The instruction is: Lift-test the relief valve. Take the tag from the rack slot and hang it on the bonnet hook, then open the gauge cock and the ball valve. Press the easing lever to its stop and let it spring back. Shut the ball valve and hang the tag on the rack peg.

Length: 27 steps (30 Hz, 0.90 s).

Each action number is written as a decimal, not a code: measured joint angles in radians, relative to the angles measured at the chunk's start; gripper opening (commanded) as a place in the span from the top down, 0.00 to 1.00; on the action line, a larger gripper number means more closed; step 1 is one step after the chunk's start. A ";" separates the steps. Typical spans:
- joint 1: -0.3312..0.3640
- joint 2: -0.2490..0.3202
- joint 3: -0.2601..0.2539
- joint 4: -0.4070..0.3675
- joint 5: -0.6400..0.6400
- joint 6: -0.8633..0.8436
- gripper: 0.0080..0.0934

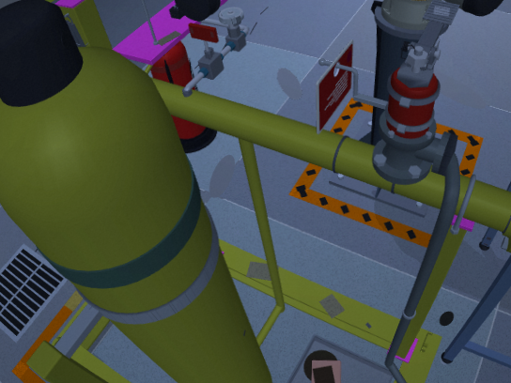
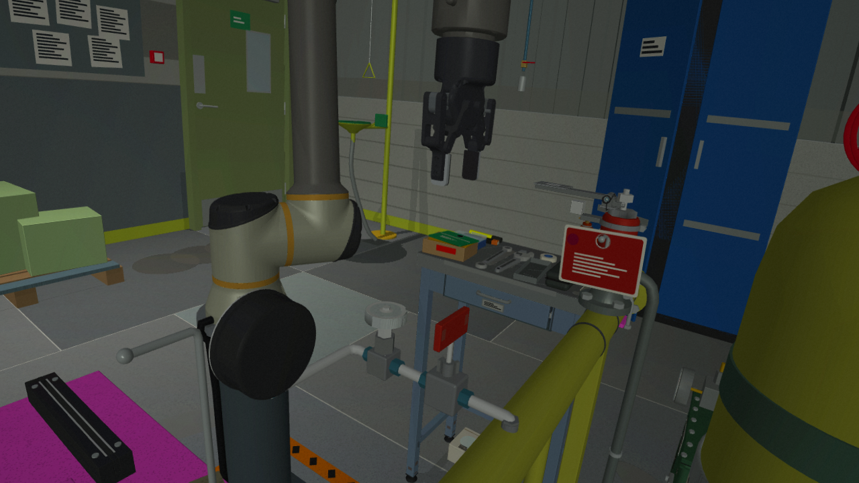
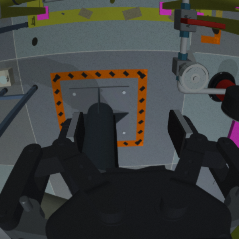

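Note:
The red relief valve (image 1: 412,103) (image 2: 619,221) stands on the olive pipe, its grey easing lever (image 2: 570,188) level on top, and the red tag (image 1: 336,86) (image 2: 602,260) hangs on the bonnet hook beside it. On the small branch line sit the gauge cock with its round handwheel (image 2: 385,314) (image 3: 193,77) and the ball valve with its red handle (image 2: 451,328) (image 3: 202,23) (image 1: 203,32). My gripper (image 2: 456,162) (image 3: 126,131) hangs high in the air, left of the relief valve and above the branch line. It is open and empty.
The black rack block (image 2: 78,425) lies on a magenta plate, with a ball-ended peg (image 2: 125,355) close by. A large olive tank (image 1: 98,185) fills the right. A workbench with tools (image 2: 498,264) and blue lockers (image 2: 721,150) stand behind the valve.

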 measured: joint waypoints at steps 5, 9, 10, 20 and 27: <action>-0.088 0.013 -0.011 -0.002 0.000 -0.091 0.18; -0.167 0.034 -0.028 -0.006 -0.001 -0.166 0.18; -0.176 0.037 -0.030 -0.006 -0.001 -0.174 0.18; -0.176 0.037 -0.030 -0.006 0.000 -0.150 0.18; -0.177 0.037 -0.030 -0.006 -0.001 -0.019 0.18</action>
